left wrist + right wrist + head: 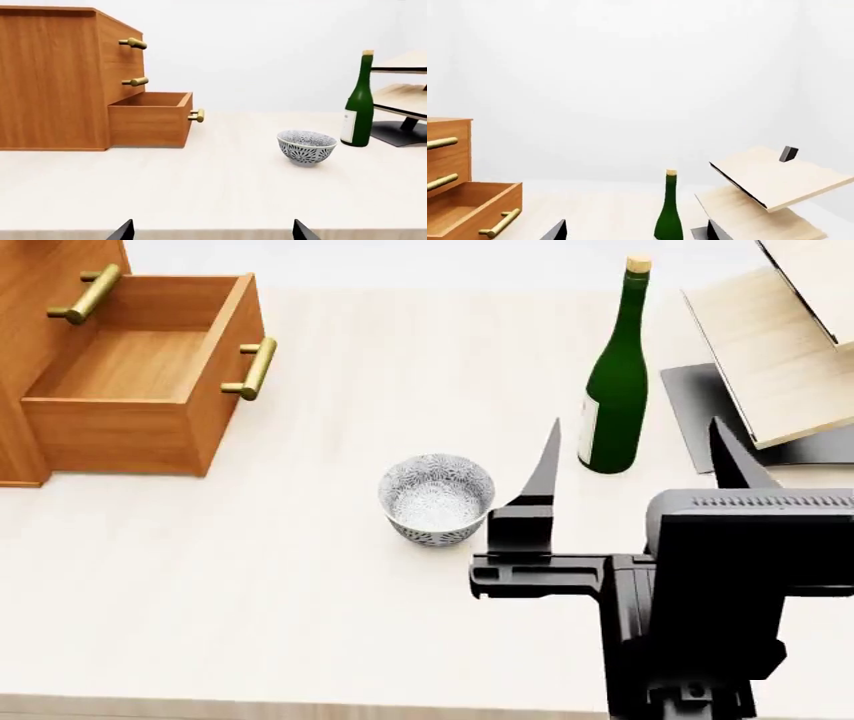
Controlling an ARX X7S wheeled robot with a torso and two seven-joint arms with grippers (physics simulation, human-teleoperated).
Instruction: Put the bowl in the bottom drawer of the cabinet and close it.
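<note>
Green bottle [617, 380] beside wooden rack [787, 350]

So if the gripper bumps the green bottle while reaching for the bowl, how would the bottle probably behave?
The green bottle is tall and narrow on a small base, so it would probably tip easily. Being round, it may then roll across the table. It stands close to the bowl and the open right gripper, so contact seems possible.

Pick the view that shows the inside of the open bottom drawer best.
The head view: it looks down into the bottom drawer, showing its bare floor and some of the walls. The left wrist view sees it side-on, only the outer wall and rim. The right wrist view catches just a corner, cut off at the edge.
</note>
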